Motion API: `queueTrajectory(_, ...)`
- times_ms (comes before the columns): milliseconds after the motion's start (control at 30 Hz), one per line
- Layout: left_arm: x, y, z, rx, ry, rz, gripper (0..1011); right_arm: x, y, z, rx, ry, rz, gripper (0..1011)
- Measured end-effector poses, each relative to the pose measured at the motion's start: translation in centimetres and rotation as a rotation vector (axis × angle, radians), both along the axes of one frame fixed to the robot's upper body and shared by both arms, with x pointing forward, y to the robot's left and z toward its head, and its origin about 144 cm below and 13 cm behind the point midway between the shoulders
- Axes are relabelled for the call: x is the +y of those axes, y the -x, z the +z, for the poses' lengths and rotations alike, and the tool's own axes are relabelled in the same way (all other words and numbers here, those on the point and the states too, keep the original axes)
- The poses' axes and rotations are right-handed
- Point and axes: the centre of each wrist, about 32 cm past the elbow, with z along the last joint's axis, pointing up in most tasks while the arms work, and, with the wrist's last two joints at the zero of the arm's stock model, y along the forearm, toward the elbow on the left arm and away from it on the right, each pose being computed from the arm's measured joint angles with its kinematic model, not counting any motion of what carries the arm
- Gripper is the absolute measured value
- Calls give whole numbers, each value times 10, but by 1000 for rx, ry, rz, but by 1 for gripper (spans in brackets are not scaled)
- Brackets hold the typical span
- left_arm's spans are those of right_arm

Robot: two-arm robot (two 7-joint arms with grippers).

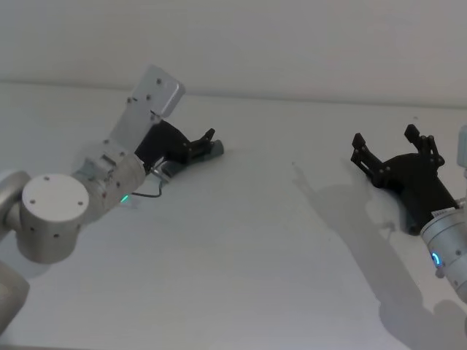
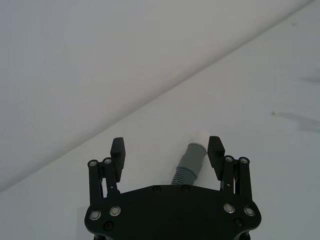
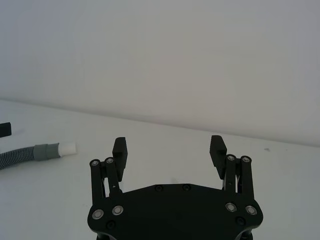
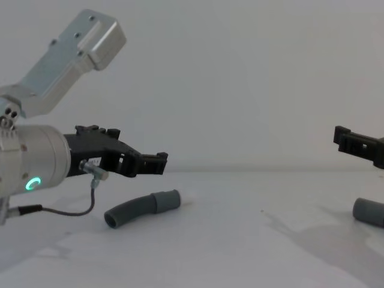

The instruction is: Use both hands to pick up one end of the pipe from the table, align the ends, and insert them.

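One grey pipe piece (image 4: pixel 144 207) lies on the white table (image 1: pixel 255 255) at the left, ribbed with a smooth collar (image 2: pixel 193 157) and a white tip (image 3: pixel 67 148). My left gripper (image 2: pixel 167 149) is open and hovers low over this piece, with the collar lying between the fingers near one of them. In the head view its collar end (image 1: pixel 216 149) pokes out past the left gripper (image 1: pixel 204 144). A second grey pipe piece (image 4: pixel 369 211) lies at the table's right edge. Above it my right gripper (image 1: pixel 387 142) hangs open and holds nothing.
A plain white wall rises behind the table's back edge. The wide stretch of table between the two arms is bare. A thin grey cable (image 4: pixel 72 210) loops under the left wrist.
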Motion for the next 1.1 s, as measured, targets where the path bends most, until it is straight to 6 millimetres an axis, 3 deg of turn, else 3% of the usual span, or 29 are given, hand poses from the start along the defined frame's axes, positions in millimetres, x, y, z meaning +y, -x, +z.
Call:
queueTrajectory(700,17,-38,23,136,-59,-140,1002,0,0,0,0,0,0,1002)
queueTrajectory(1100,20,-45,24,216,-75,-171,1002,0,0,0,0,0,0,1002)
